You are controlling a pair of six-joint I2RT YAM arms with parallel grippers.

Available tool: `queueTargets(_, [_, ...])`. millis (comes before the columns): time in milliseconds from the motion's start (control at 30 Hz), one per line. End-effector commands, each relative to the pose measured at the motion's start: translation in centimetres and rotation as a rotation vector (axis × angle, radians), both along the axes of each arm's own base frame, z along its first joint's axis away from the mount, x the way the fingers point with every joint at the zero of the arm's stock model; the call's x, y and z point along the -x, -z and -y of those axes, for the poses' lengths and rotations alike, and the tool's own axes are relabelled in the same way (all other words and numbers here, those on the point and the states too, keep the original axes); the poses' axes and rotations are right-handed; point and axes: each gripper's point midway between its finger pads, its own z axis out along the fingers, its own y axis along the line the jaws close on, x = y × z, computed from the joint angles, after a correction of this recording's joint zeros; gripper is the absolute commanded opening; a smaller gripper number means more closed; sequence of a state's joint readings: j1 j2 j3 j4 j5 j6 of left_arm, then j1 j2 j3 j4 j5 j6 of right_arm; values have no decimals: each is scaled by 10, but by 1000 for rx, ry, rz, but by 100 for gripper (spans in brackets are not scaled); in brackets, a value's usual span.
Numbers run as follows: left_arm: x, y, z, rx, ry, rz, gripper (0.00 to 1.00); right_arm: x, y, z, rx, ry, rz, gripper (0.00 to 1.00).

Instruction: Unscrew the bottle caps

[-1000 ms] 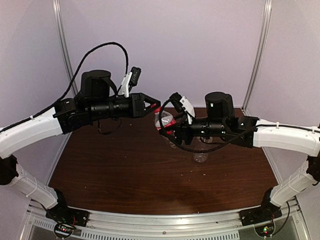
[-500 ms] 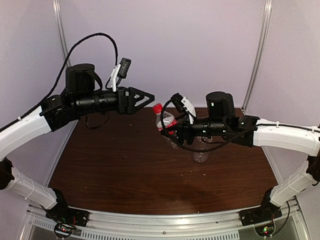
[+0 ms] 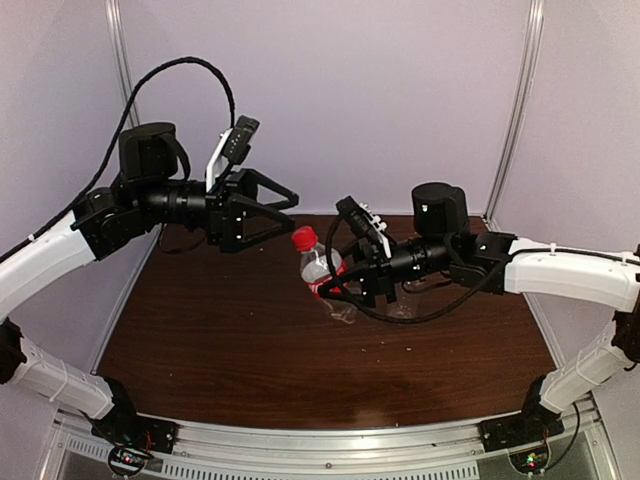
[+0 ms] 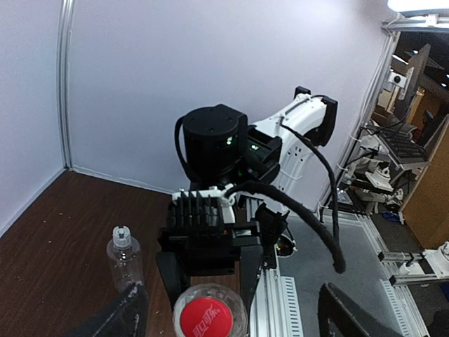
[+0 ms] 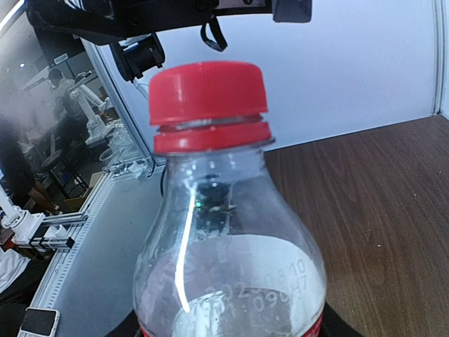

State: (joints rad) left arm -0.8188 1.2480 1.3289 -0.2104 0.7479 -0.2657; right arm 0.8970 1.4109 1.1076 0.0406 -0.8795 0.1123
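Note:
A small clear bottle [image 3: 318, 272] with a red label is tilted in the air above the table. My right gripper [image 3: 345, 285] is shut on its body. Its red cap [image 3: 303, 238] sits on the neck. In the right wrist view the red cap [image 5: 208, 105] and the bottle's shoulder [image 5: 231, 267] fill the frame. My left gripper [image 3: 283, 210] stands open up and to the left of the cap, apart from it. From the left wrist the red cap [image 4: 208, 319] faces the camera between the spread fingers [image 4: 130, 312]. The wider bottle [image 4: 124, 256] stands on the table with a whitish top.
The brown table [image 3: 200, 340] is walled in by pale panels with metal posts [image 3: 125, 90]. The wider bottle [image 3: 402, 312] is mostly hidden under my right forearm. A metal rail [image 3: 330, 440] runs along the near edge between the arm bases.
My left gripper opened, let go of the red cap and drew back to the left and up. My right arm carried the small bottle toward the near edge, tilting it.

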Motion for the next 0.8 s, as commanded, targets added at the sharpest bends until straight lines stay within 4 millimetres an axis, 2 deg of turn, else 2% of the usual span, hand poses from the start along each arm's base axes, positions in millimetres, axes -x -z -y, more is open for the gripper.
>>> queueTargets(0, [20,-7,5,46,174,54,80,19,-21,-3,-81,-135,-28,28])
queueTargets(200, [18,0,11,50,194,45,69,23,-24,-5,-102,-174,-53,28])
queueTargets(633, [12,21,16,23,187,10,53,25,-26,-6,-114,-192,-66,27])
queueTargets(767, [13,21,16,26,189,8,43,23,-25,-7,-111,-182,-67,27])
